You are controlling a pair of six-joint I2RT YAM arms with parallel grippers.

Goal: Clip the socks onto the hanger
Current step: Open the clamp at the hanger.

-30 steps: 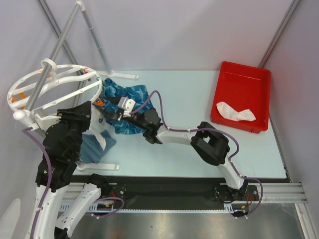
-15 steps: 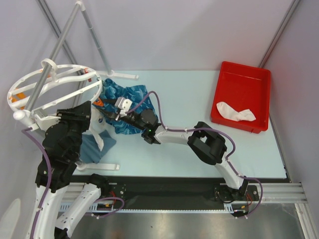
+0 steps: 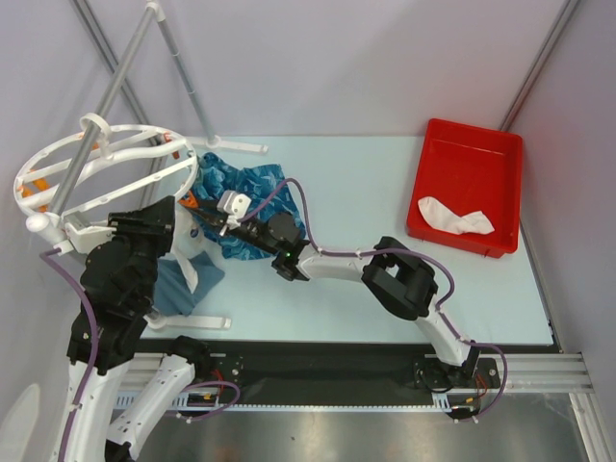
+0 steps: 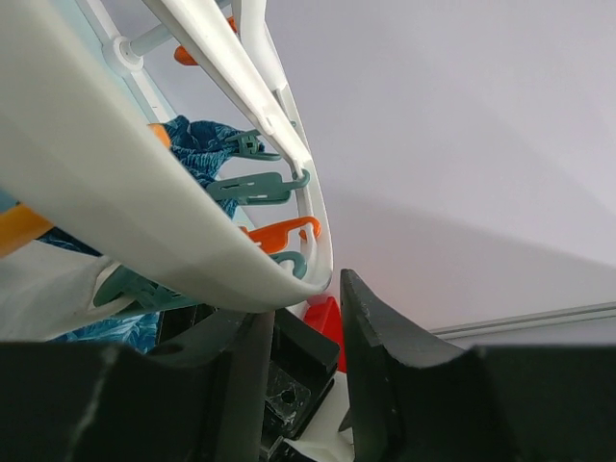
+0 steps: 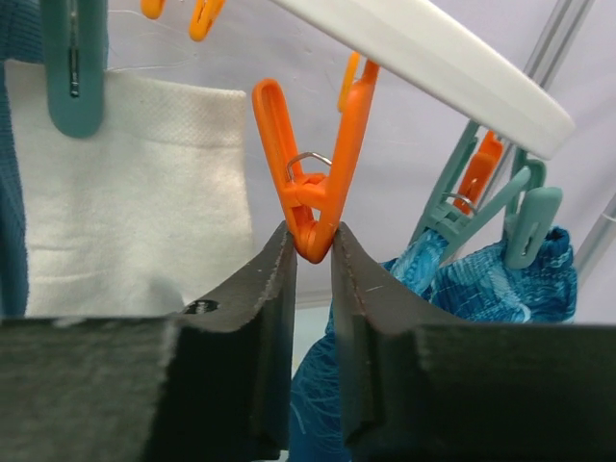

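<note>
The white round hanger (image 3: 96,164) hangs at the far left with orange and teal clips on its rim. My right gripper (image 3: 199,208) reaches under the rim; in the right wrist view its fingers (image 5: 311,245) are shut on the lower tip of an orange clip (image 5: 313,164). One white sock (image 5: 135,192) hangs beside it from a teal clip (image 5: 72,67). Another white sock (image 3: 452,216) lies in the red bin. My left gripper (image 3: 169,216) sits at the rim; its fingers are part open just below the hanger's rim (image 4: 144,212).
A blue patterned cloth (image 3: 245,188) hangs from teal clips under the hanger, close to my right wrist. A grey-blue garment (image 3: 181,281) lies below it. Grey rack poles (image 3: 183,77) and a white rack foot (image 3: 197,320) stand at the left. The red bin (image 3: 467,154) is at the right.
My right gripper has moved a little left, in under the hanger's rim towards the orange clip. The left arm and the hanger have not moved.
</note>
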